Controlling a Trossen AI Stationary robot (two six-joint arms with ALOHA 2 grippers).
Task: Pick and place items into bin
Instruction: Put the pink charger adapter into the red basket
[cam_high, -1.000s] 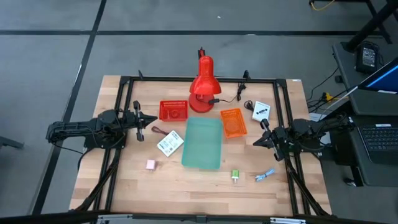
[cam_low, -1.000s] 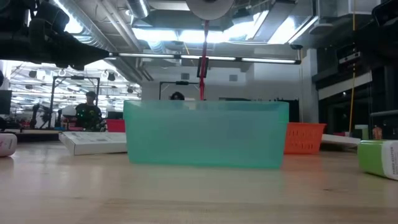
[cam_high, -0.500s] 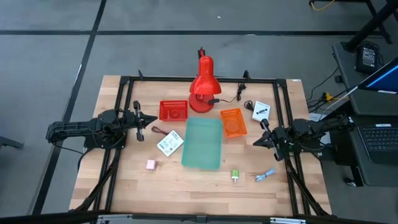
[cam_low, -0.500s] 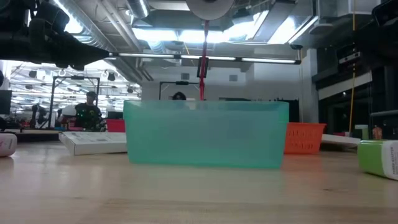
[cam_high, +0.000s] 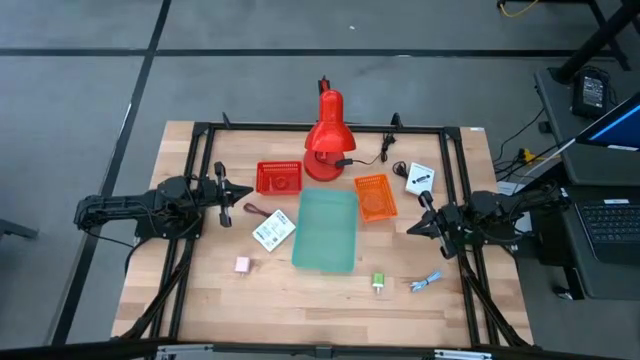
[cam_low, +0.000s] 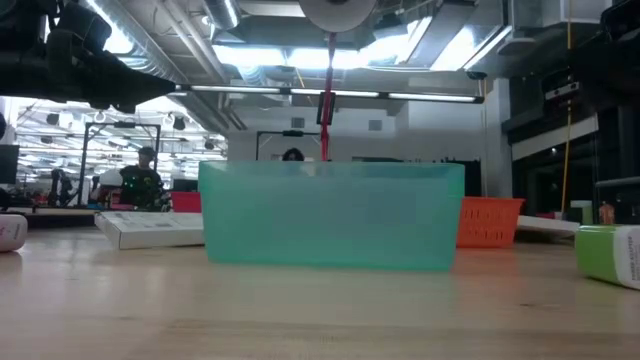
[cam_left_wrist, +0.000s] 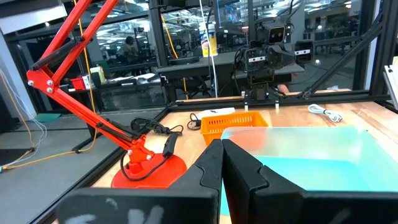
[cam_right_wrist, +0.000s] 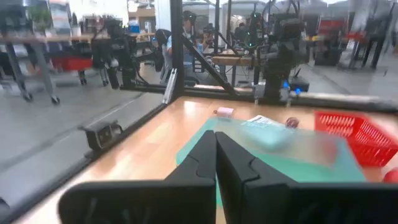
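A teal bin (cam_high: 326, 232) stands at the table's middle. Loose items lie flat on the wood around it: a pink cube (cam_high: 242, 265) and a white printed card (cam_high: 272, 232) to its left, a green block (cam_high: 379, 283) and a bundled blue-white cable (cam_high: 427, 282) at the near right, and a white packet (cam_high: 420, 178) at the far right. A small dark cable (cam_high: 253, 211) lies beside the card. My left gripper (cam_high: 243, 194) hovers shut at the left side, pointing level toward the bin. My right gripper (cam_high: 414, 229) hovers shut at the right side, also pointing level toward the bin.
A red desk lamp (cam_high: 327, 140) stands behind the bin, between a red basket (cam_high: 279, 177) and an orange basket (cam_high: 375, 196). A black frame (cam_high: 200, 150) runs round the table. Bare wood lies along the near edge (cam_high: 320, 315).
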